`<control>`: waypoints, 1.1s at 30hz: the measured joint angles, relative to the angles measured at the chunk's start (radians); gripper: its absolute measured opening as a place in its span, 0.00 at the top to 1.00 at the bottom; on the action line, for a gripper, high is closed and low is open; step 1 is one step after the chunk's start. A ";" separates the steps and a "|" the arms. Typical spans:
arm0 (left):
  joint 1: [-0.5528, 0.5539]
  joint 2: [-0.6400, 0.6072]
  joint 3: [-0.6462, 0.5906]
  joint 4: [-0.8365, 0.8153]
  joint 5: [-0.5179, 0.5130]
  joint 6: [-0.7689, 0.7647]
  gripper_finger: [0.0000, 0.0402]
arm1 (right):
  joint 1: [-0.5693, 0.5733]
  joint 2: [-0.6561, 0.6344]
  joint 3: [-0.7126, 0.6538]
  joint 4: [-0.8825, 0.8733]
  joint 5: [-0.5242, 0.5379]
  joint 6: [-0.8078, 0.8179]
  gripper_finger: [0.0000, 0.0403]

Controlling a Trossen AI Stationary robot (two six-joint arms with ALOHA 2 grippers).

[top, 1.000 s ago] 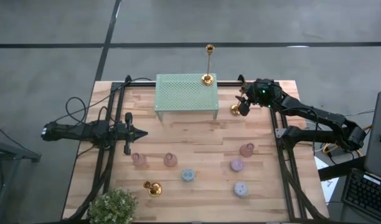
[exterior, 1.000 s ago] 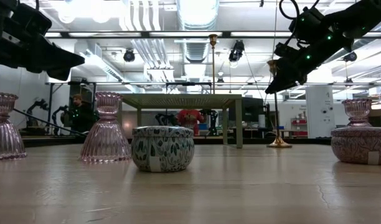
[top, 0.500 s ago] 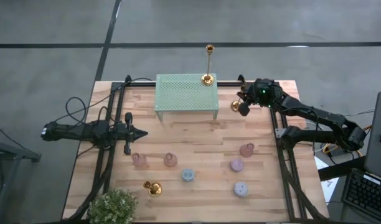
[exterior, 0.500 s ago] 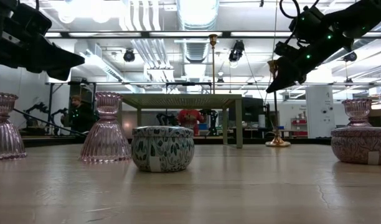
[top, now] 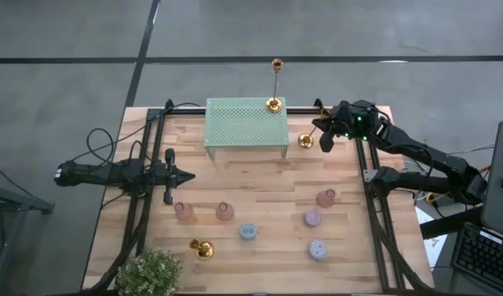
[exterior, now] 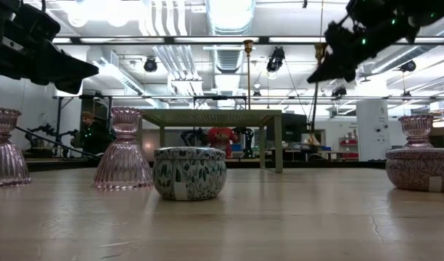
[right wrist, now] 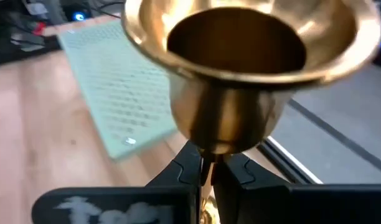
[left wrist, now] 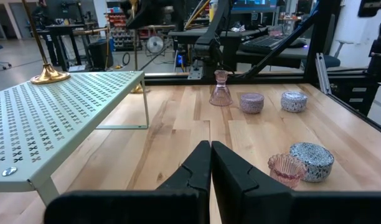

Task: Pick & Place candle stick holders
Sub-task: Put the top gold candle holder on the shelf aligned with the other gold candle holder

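My right gripper [top: 324, 136] is shut on a gold candlestick [right wrist: 240, 62] to the right of the green perforated stand [top: 246, 123]. The candlestick's round base [top: 306, 141] shows below the gripper, and its cup [exterior: 320, 49] stands high in the low view. A second, tall candlestick [top: 274, 104] stands by its base on the stand's far right corner. A third [top: 202, 248] stands upright on the table near the front left. My left gripper [top: 190, 174] is shut and empty, hovering at the table's left. My right gripper pinches the candlestick's thin stem [right wrist: 206, 163] between its two fingers, just under the cup. The fingers slant down from the table's right side and lie across the stem. The candlestick hangs upright below the fingers, its base clear of the table.
Pink glass holders [top: 184, 210] [top: 225, 211] [top: 326, 197] and round tins [top: 248, 231] [top: 313, 218] [top: 318, 249] stand across the near half of the table. A potted plant [top: 153, 271] sits at the near left corner. Bare wood lies between the stand and these.
My right gripper has gone up with the candlestick, having shut on its stem. The candlestick's base, which stood on the table beside the stand, is now lifted clear; the candlestick stays upright.
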 joint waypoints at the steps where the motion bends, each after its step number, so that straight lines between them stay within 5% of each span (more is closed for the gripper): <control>1: 0.000 0.000 0.000 0.000 0.000 0.000 0.96 | 0.013 0.000 0.025 -0.032 0.000 0.008 0.97; 11: 0.000 0.000 0.000 0.000 0.000 0.000 0.96 | 0.184 0.098 0.317 -0.313 0.071 0.069 0.97; 20: 0.000 0.000 0.000 0.000 0.000 0.000 0.96 | 0.343 0.310 0.589 -0.360 0.051 0.060 0.97; 33: 0.000 0.000 0.000 0.000 0.000 0.000 0.96 | 0.363 0.699 0.956 -0.346 0.020 -0.069 0.97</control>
